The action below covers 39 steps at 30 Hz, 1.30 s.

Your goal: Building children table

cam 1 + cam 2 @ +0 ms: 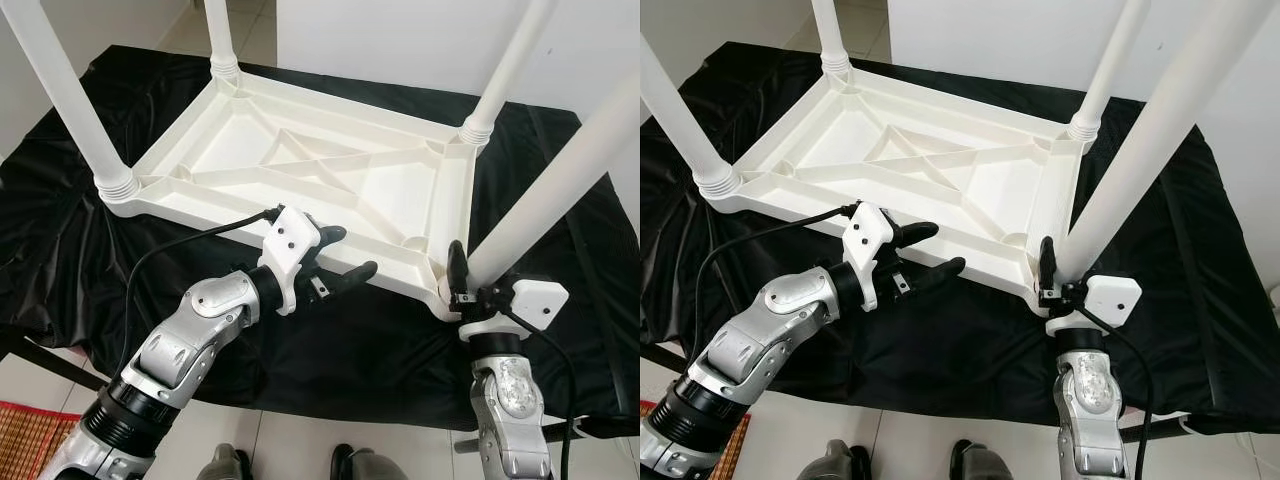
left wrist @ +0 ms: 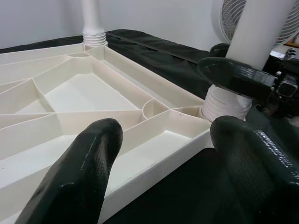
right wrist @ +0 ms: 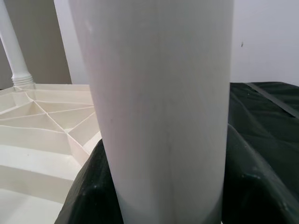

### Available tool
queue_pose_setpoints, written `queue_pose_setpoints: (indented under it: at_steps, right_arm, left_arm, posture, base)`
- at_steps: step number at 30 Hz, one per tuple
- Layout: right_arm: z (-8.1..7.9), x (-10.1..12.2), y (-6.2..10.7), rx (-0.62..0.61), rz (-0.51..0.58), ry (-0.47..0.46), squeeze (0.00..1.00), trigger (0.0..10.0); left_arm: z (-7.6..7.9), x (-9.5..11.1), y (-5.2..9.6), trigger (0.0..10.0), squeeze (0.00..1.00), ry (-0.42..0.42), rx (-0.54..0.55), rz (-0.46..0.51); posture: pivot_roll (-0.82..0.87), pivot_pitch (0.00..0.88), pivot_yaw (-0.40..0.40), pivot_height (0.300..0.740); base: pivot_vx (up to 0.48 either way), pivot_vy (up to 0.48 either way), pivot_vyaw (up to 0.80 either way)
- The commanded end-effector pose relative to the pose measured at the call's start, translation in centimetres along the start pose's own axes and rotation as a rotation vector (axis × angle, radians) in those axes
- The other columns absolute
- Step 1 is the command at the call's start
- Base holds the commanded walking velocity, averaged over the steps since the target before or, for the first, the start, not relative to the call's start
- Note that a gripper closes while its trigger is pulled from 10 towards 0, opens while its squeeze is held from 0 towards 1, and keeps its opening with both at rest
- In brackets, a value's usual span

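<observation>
A white table (image 1: 300,170) lies upside down on a black cloth (image 1: 60,230) in the middle of the frame, with four white legs sticking up. At the lower left, the left end effector (image 1: 338,258) hangs just beside the table's near edge, its two black fingers (image 2: 79,172) spread apart and holding nothing. At the lower right, the right end effector (image 1: 458,275) is clamped on the near right leg (image 1: 560,180), low down by the corner.

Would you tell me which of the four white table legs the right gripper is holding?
The leg at the upturned tabletop's near right corner; the right gripper clasps its base, while the other three stand untouched.
</observation>
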State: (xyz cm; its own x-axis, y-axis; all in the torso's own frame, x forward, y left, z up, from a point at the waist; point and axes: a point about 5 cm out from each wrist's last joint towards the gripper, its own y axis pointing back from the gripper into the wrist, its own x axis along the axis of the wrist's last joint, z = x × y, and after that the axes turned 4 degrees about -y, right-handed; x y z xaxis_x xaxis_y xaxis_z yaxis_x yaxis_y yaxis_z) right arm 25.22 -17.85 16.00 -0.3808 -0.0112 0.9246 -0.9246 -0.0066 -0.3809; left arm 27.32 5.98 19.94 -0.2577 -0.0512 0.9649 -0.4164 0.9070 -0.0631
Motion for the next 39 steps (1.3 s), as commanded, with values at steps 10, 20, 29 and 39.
queue_pose_setpoints:
  at_steps: [10, 20, 29, 39]
  right_arm:
    - [0.1, -1.0, -0.3, 0.162, -0.085, 0.220, 0.00, 10.0]
    - [0.6, -0.9, -0.7, 0.180, -0.123, 0.213, 0.00, 10.0]
    - [1.2, -1.8, -0.7, 0.049, -0.191, -0.028, 0.00, 10.0]
    - [1.7, -1.8, 0.1, -0.053, -0.175, -0.104, 0.00, 10.0]
  left_arm:
    - [0.7, 0.2, 0.1, 10.0, 0.00, 0.002, -0.099, 0.011]
    - [0.7, 0.2, 0.1, 10.0, 0.00, 0.000, -0.102, 0.010]
    - [0.7, 0.3, 0.1, 10.0, 0.00, -0.007, -0.109, 0.011]
    - [0.7, 0.2, 0.1, 10.0, 0.00, -0.007, -0.105, 0.011]
  posture:
    - [0.05, 0.179, -0.003, 0.740]
    - [0.05, 0.164, 0.000, 0.740]
    - [0.05, 0.150, -0.003, 0.740]
    - [0.05, 0.147, -0.007, 0.740]
  base:
    - [0.000, 0.000, 0.00]
    - [0.000, 0.000, 0.00]
    - [0.000, 0.000, 0.00]
    - [0.000, 0.000, 0.00]
